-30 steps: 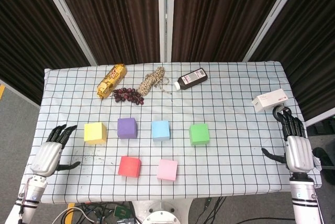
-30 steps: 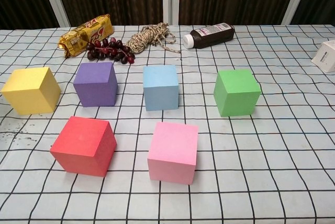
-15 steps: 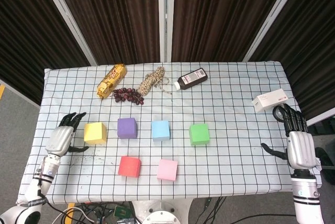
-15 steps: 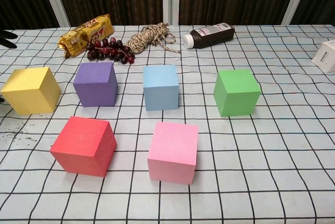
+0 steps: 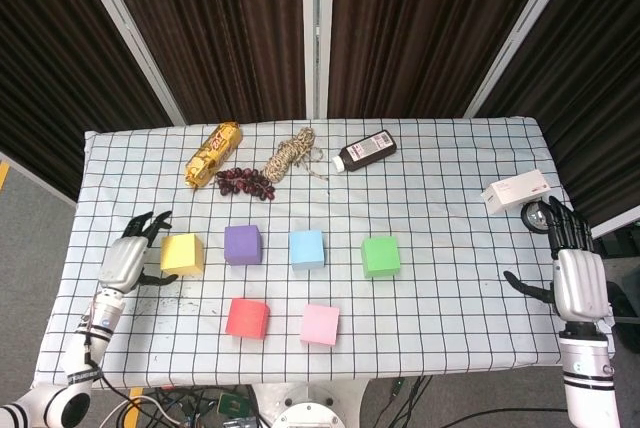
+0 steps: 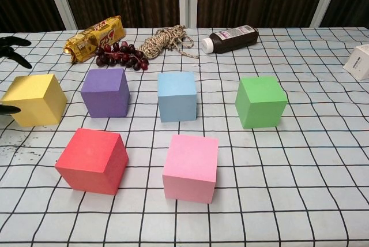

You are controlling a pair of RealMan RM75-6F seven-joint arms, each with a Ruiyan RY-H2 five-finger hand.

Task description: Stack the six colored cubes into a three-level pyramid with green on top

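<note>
Left robot hand (image 6: 10, 51) — mostly cropped

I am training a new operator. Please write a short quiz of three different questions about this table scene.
1. True or false: the green cube already lies on another cube.
2. Which cube is nearest the left hand? A) yellow cube B) pink cube C) blue cube
3. Fill in: the right hand holds ____.

Key: 1. False, it lies on the table. 2. A. 3. Nothing.
</note>
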